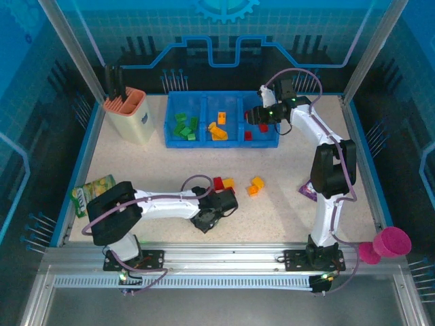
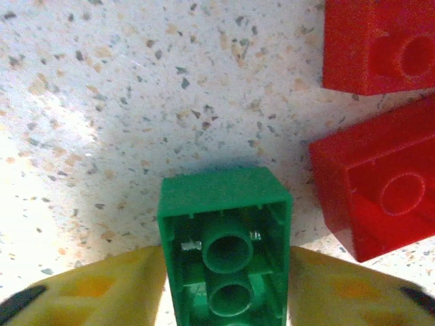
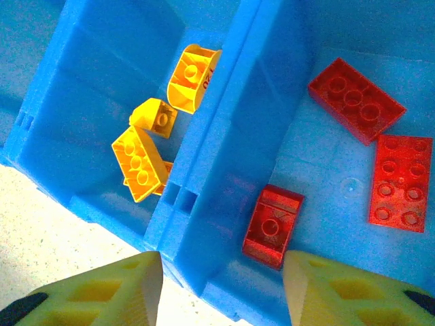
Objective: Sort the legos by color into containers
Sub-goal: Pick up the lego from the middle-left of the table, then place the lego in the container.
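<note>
**Q:** What did the left gripper (image 2: pixel 228 285) look like?

**A:** It sat low over the speckled table (image 2: pixel 136 88). Its two yellow fingers (image 2: pixel 102 292) were on opposite sides of a green lego (image 2: pixel 224 204), closing but not yet clamping it. The brick's hollow underside faced the wrist camera.

**Q:** Was anything else near those fingers?

**A:** Two loose red legos (image 2: pixel 374 197) lay on the table beyond the fingertips, off to the right finger's side. They were near the green one but not touching it.

**Q:** And the right gripper (image 3: pixel 223 288)?

**A:** It hung above the blue tray (image 3: pixel 224 136) with its yellow fingers spread apart and nothing held between them.

**Q:** Where were the bricks there?

**A:** A small red brick (image 3: pixel 273 225) lay in one compartment just beyond the gap between the fingertips. Two flat red plates (image 3: pixel 356 100) lay farther ahead on the right finger's side. Across the dividing wall, on the left finger's side, several yellow legos (image 3: pixel 139 163) were clustered in the neighbouring compartment.
</note>
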Tool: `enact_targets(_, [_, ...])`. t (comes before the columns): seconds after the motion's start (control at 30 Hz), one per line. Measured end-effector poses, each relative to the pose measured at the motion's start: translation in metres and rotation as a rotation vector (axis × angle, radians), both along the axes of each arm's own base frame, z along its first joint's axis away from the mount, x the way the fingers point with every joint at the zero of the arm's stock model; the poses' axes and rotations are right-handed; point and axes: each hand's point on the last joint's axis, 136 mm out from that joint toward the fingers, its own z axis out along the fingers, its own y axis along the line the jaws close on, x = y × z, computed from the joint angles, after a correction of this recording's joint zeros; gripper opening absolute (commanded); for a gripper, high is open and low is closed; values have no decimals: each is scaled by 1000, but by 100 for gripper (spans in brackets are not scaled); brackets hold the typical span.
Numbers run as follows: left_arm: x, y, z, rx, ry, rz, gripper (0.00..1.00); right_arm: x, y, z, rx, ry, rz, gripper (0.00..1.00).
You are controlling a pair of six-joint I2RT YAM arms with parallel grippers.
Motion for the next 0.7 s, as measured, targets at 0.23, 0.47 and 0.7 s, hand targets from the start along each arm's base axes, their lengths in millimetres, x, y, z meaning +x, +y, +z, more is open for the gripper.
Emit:
enact_targets(0.23, [3,8,6,-50,-3,-22,19,0,-3,-2,-23,0,-7,52])
enact_targets(0.47, [37,37,62,-65,-101,-88,18,-17,3,1,-74,-6,6,53])
enact_targets(0.7, [117,74,173,-94,-384,-153,18,-46,19,9,-114,-18,39,53])
